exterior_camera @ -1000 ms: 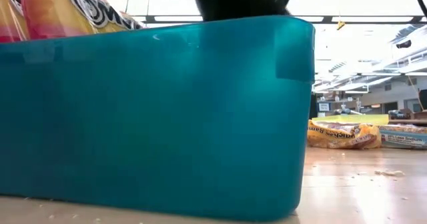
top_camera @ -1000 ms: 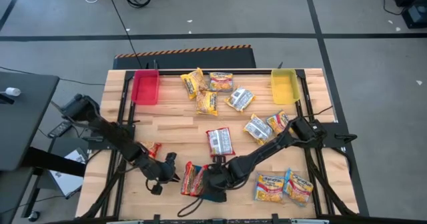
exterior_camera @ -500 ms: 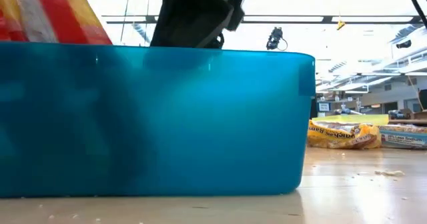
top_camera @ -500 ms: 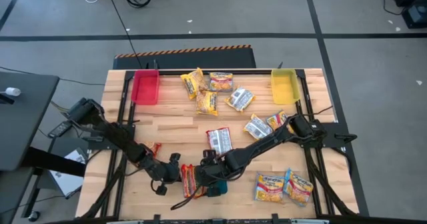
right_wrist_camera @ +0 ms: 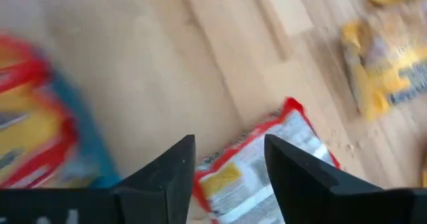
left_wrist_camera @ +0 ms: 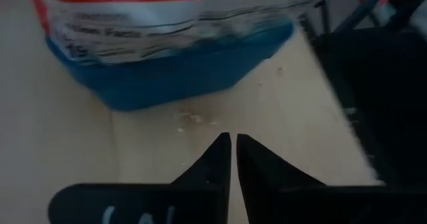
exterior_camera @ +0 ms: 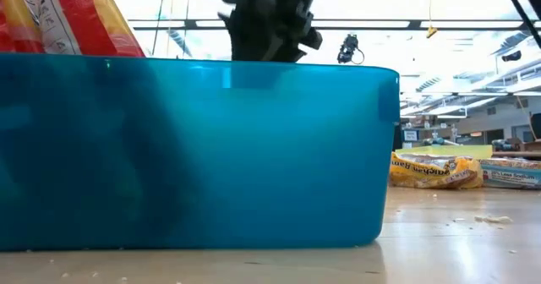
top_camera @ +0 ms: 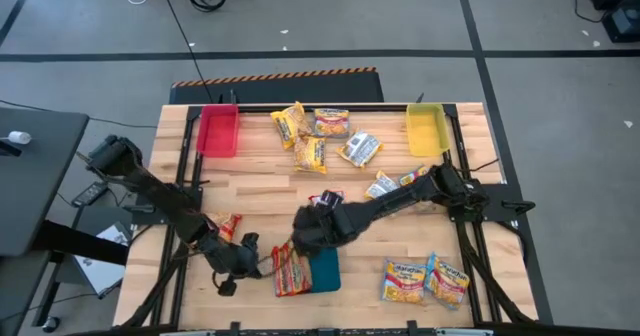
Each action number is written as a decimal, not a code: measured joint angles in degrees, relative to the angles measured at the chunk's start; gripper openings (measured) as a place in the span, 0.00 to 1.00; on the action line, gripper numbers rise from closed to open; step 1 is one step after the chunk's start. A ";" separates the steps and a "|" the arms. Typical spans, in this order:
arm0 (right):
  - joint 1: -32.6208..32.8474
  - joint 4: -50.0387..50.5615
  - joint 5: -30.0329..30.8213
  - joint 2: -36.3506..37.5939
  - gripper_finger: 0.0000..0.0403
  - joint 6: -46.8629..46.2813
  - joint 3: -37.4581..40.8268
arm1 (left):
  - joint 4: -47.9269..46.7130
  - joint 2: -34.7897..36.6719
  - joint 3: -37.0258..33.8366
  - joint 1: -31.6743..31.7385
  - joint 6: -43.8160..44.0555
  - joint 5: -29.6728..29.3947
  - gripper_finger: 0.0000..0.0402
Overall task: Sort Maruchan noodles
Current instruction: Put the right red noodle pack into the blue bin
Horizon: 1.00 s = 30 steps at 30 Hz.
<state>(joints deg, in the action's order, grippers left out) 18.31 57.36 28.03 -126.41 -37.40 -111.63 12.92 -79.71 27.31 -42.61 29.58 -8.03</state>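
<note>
Far left at the table's back edge: red bin (top_camera: 218, 131). In front of it, beside the left arm: one small red-orange packet (top_camera: 228, 226), flat on the wood. Just beyond, near the front edge: left gripper (top_camera: 250, 260), low over the table, fingers (left_wrist_camera: 217, 159) pressed together on nothing, tips aimed at the teal tray (top_camera: 325, 272) close by. Leaning over the tray's left rim: a red-and-yellow noodle packet (top_camera: 289, 269), upright corner also visible above the tray wall in the low view (exterior_camera: 68, 18). Over the wood just behind the tray: right gripper (top_camera: 300, 234), fingers (right_wrist_camera: 175, 164) apart and holding nothing. Directly below it in the right wrist view: a red-trimmed packet (right_wrist_camera: 267, 167), silvery back up, lying on the table; not touched. Further back, mid-table: a cluster of four packets, three yellow-orange and one silvery-white, some overlapping. Just behind the right arm's forearm: two more packets (top_camera: 381, 186), partly hidden by the arm. Back right corner: yellow bin (top_camera: 425, 129). Near the front right edge: a pair of packets (top_camera: 404, 281) side by side, one yellow, one blue-trimmed, well apart from both grippers.
</note>
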 joint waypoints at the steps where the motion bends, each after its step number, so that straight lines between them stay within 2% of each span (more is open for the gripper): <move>1: -0.90 0.10 -0.38 0.00 0.48 -2.28 0.00 | -0.23 0.54 0.00 -0.71 0.53 -0.62 0.07; 6: -4.98 3.23 -2.41 -0.02 0.54 -18.41 0.12 | 0.25 1.89 0.00 -4.17 1.27 -5.99 0.07; 12: -7.17 6.02 -5.64 -0.13 0.56 -26.90 4.64 | 0.51 1.89 0.00 -7.34 1.27 -13.79 0.07; 17: -7.15 9.57 -8.89 -0.13 0.56 -29.09 7.17 | 0.55 1.87 0.00 -9.50 1.24 -17.52 0.07; 22: -6.88 19.60 -11.26 0.51 0.56 -28.24 6.23 | 0.54 1.87 0.00 -11.30 0.77 -19.66 0.07; 30: -5.02 28.19 -10.98 4.02 0.57 -27.67 6.56 | 0.51 1.85 0.00 -12.04 0.66 -19.83 0.07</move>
<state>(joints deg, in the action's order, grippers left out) 13.29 85.55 17.05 -122.39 -65.07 -105.07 13.43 -77.86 27.31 -54.65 30.24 -27.86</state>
